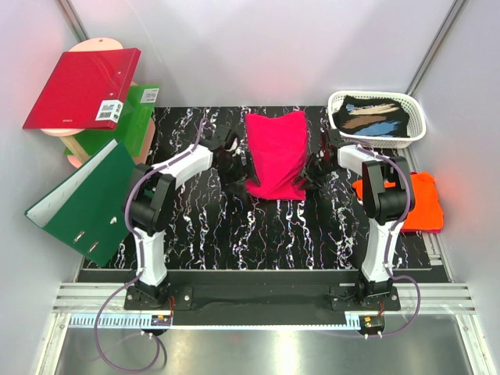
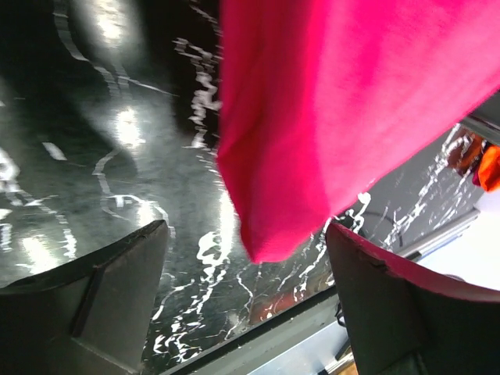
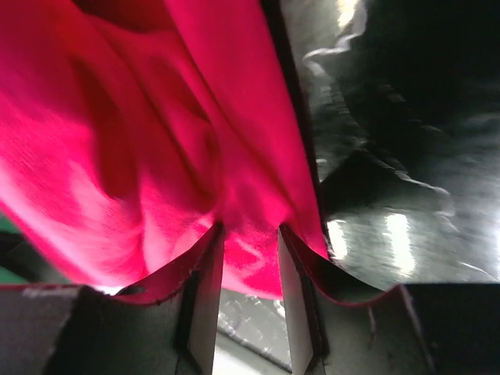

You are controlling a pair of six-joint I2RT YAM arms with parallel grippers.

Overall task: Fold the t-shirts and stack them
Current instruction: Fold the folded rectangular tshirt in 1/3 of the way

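The magenta-pink t-shirt (image 1: 275, 155) lies as a long narrow strip in the middle of the black marbled mat, its near end bunched. My left gripper (image 1: 228, 160) is at the shirt's left edge and stands open; in the left wrist view a corner of the pink cloth (image 2: 328, 117) hangs between the wide-apart fingers (image 2: 117, 297) without being pinched. At the shirt's right edge my right gripper (image 1: 319, 166) is narrowed on the pink cloth (image 3: 156, 156), and folds run to its fingertips (image 3: 209, 258). The bright orange t-shirt (image 1: 426, 201) lies folded at the right, partly behind the right arm.
A white basket (image 1: 414, 129) holding a dark printed item stands at the back right. A red ring binder (image 1: 82, 87) rests on a green box and a pink stand at the back left. An open green binder (image 1: 82, 203) leans at the mat's left edge.
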